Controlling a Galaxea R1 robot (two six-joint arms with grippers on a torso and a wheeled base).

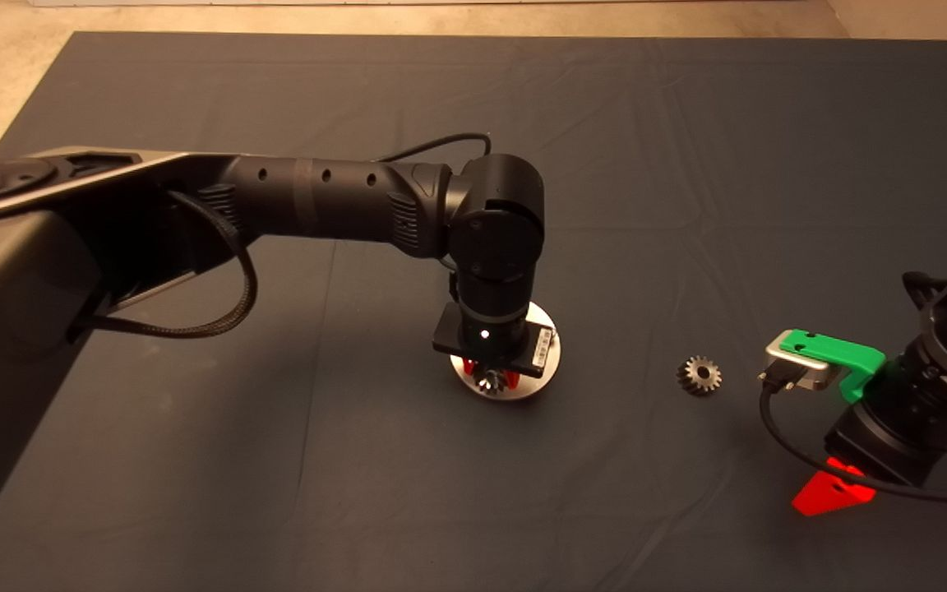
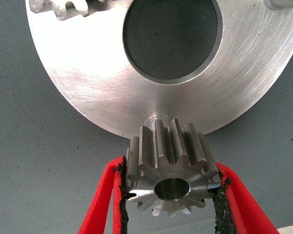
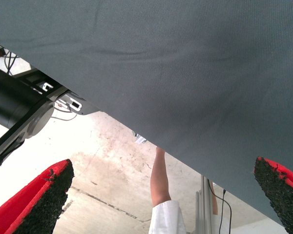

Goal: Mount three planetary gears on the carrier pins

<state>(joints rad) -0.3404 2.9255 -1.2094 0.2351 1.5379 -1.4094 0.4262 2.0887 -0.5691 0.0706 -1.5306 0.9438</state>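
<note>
My left gripper [image 2: 172, 195] is pinching one of the planetary gears [image 2: 169, 170] between its two red fingers [image 2: 100, 204], right over the near edge of the carrier disc [image 2: 88, 73] at mid-mat. What matters now is how the bore sits against the pin [image 2: 156, 118] — in the left wrist view the gear's bore faces the camera and the pin's silvery top shows just beyond the gear's far teeth, not through the hole. Still, I judge the gear is lined up on the pin and can be let go without shifting across the disc. The gear's axis runs along the gripper's approach, roughly upright like the pin, though I cannot tell whether it is tilted.

A second gear [image 2: 63, 9] already sits at the disc's edge, partly cut off by the frame, and another pin [image 2: 283, 4] stands bare at the opposite rim.

The third gear [image 1: 699, 376] lies flat on the mat [image 1: 687, 164], bore up, to the right of the disc and well apart from it — nearer my right gripper [image 1: 831, 496]. That one waits at the near right with its fingers spread wide, holding nothing.
</note>
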